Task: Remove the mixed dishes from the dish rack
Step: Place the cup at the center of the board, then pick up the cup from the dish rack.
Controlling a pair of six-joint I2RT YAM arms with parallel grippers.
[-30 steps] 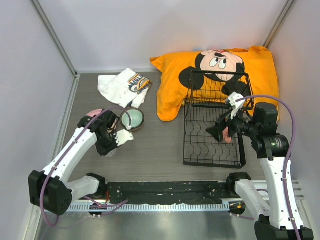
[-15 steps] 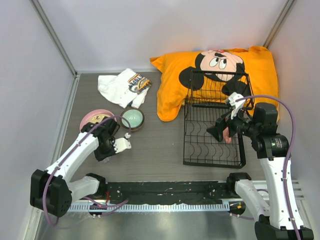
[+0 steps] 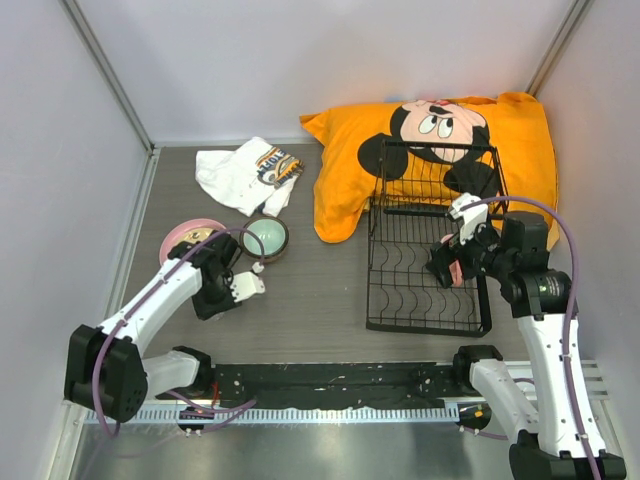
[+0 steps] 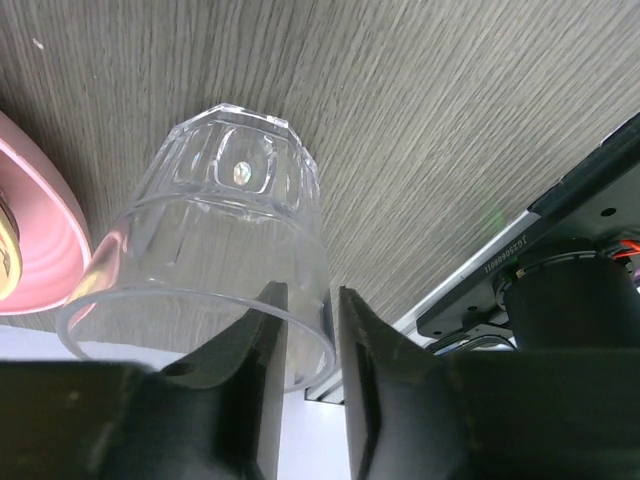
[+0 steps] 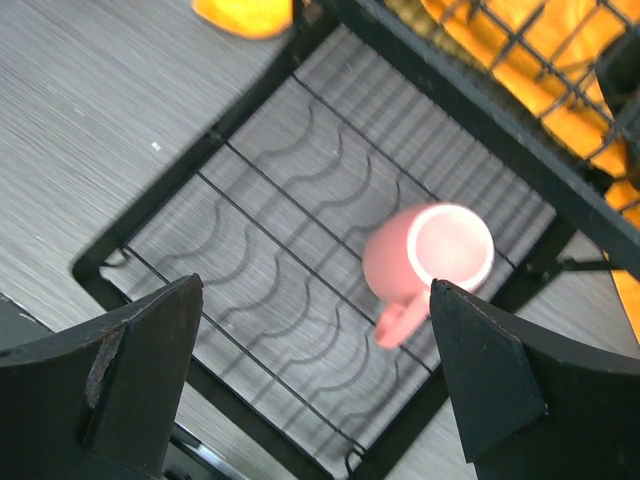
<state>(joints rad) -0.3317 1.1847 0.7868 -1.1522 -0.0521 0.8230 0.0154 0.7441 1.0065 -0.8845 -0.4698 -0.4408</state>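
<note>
My left gripper [image 3: 240,289] is opening at the wall of the small clear glass [image 4: 215,235], one finger inside the rim and one outside. It is letting go of the glass, which stands base-down on the table, just right of the pink plate [image 3: 184,236], whose edge shows in the left wrist view [image 4: 35,250]. My right gripper [image 3: 447,262] is open above the black wire dish rack [image 3: 372,322]. The pink handled mug [image 5: 430,255] stands in the rack [image 5: 180,195] below it, nearer the right finger. The pale green bowl [image 3: 266,237] sits inside the brown patterned bowl [image 3: 283,247].
An orange cartoon pillow [image 3: 345,180] lies under the rack's far end. A white printed cloth [image 3: 245,175] lies at the back left. Something tan lies on the pink plate. Grey walls close in the left, right and back.
My left arm has come down with the glass, uncovering the pink plate. My right gripper has shifted slightly right over the mug.
</note>
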